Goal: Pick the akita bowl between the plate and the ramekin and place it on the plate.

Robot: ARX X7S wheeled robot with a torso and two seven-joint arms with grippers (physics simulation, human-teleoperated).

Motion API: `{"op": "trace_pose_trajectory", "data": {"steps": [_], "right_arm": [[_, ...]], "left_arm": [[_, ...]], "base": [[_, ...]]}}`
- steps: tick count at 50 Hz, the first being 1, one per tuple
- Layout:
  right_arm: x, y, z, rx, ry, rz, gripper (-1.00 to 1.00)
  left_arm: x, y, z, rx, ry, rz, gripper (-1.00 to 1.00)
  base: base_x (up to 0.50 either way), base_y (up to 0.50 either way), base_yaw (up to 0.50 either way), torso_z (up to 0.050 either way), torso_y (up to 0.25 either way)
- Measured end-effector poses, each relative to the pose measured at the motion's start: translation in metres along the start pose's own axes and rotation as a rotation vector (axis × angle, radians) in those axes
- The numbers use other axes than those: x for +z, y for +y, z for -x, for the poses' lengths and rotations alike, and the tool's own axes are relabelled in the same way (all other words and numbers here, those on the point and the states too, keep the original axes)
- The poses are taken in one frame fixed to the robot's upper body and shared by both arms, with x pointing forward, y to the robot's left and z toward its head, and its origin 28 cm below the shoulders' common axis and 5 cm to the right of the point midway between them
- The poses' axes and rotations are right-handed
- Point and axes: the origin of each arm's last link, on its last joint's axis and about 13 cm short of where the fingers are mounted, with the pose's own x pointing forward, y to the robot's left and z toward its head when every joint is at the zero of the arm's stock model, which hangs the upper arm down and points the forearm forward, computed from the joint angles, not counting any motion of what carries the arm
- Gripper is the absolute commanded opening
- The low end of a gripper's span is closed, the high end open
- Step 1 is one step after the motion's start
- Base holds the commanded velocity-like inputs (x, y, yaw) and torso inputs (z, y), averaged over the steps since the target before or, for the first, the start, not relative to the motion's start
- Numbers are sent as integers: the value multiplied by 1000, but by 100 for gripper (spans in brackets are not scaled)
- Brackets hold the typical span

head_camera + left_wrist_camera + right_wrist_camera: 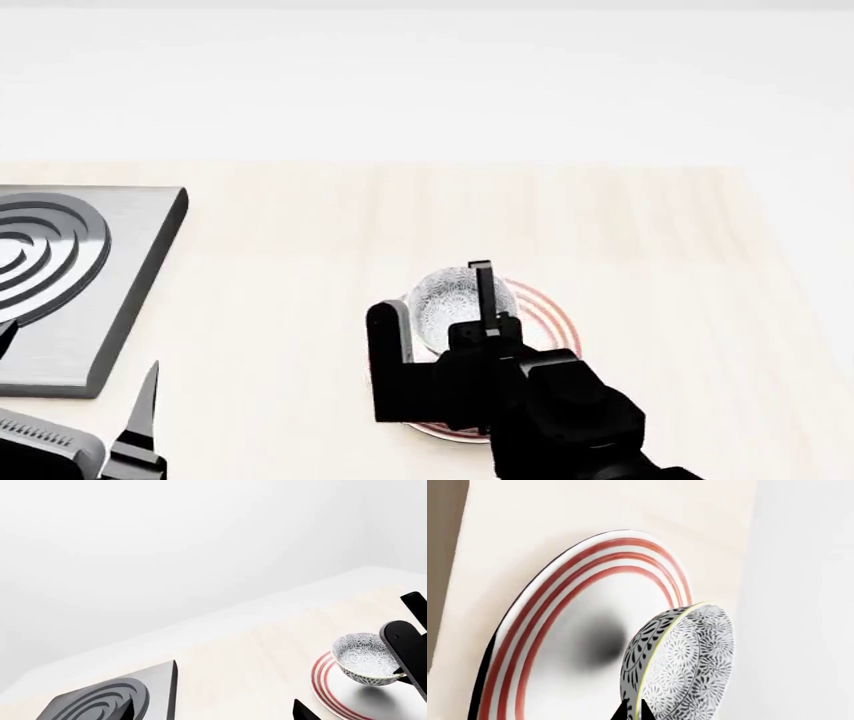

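The grey-and-white speckled akita bowl (447, 297) (363, 659) (690, 665) hangs tilted just above the plate (550, 312) (327, 690) (547, 630), a white plate with red rings, and casts a shadow on its centre. My right gripper (461, 325) (632, 712) is shut on the bowl's rim, one fingertip inside and one outside. At the near left my left gripper (74, 400) (213, 715) stands open, holds nothing, and is well apart from the plate. The ramekin is out of view.
A grey square slab with dark concentric rings (80, 280) (113, 700) lies at the table's left edge. The light wooden tabletop (641, 230) stretches around the plate, with a white floor beyond its far and right edges.
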Motion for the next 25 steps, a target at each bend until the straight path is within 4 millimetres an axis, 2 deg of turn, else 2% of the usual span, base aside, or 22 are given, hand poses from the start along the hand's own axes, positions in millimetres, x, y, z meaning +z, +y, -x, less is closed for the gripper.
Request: {"op": "trace_pose_trajectory", "data": {"steps": [20, 21, 25], "right_arm": [[0, 10, -2, 28, -3, -12, -100], [0, 10, -2, 29, -3, -12, 100], [-1, 11, -1, 32, 2, -9, 100]], "left_arm": [[0, 0, 0, 1, -1, 0, 100], [0, 0, 0, 1, -1, 0, 100], [0, -1, 0, 1, -1, 1, 100]], "base": [[0, 0, 0, 0, 0], [0, 0, 0, 0, 0], [0, 0, 0, 0, 0]]}}
